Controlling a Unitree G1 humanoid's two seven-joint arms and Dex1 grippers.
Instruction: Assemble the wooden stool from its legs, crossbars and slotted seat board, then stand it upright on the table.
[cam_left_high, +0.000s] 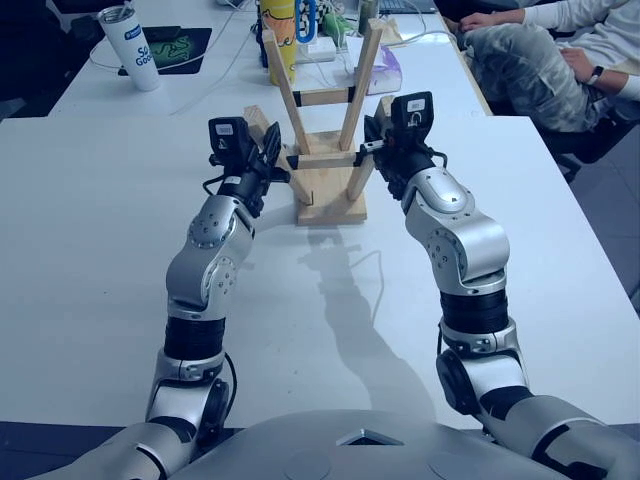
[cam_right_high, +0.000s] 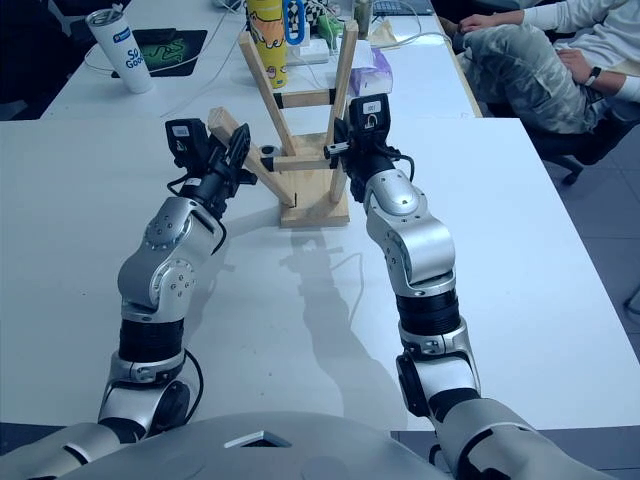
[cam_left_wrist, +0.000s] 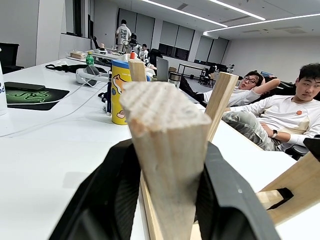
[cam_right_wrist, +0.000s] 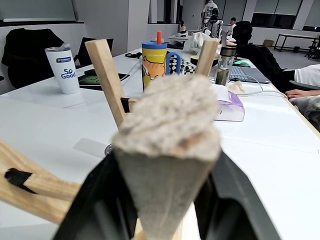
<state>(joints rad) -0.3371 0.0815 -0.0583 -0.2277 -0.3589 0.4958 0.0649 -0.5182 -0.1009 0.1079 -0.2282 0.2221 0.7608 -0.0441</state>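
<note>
The wooden stool (cam_left_high: 325, 150) lies upside down, its seat board (cam_left_high: 332, 207) flat on the white table (cam_left_high: 110, 260) and its legs pointing up. Two far legs rise splayed, joined by a crossbar (cam_left_high: 325, 97). My left gripper (cam_left_high: 270, 155) is shut on the near left leg (cam_left_wrist: 167, 130), whose cut end sticks up between the black fingers (cam_left_wrist: 107, 200). My right gripper (cam_left_high: 380, 145) is shut on the near right leg (cam_right_wrist: 167, 125), with a finger (cam_right_wrist: 232, 200) on each side. A lower crossbar (cam_left_high: 322, 160) runs between the two held legs.
On the table behind stand a white tumbler (cam_left_high: 130, 45), a yellow cup (cam_left_high: 280, 25), a dark mouse pad (cam_left_high: 182, 45) and a purple tissue pack (cam_left_high: 388, 70). A seated person (cam_left_high: 545, 60) is at the far right. The table's right edge (cam_left_high: 590, 230) is close.
</note>
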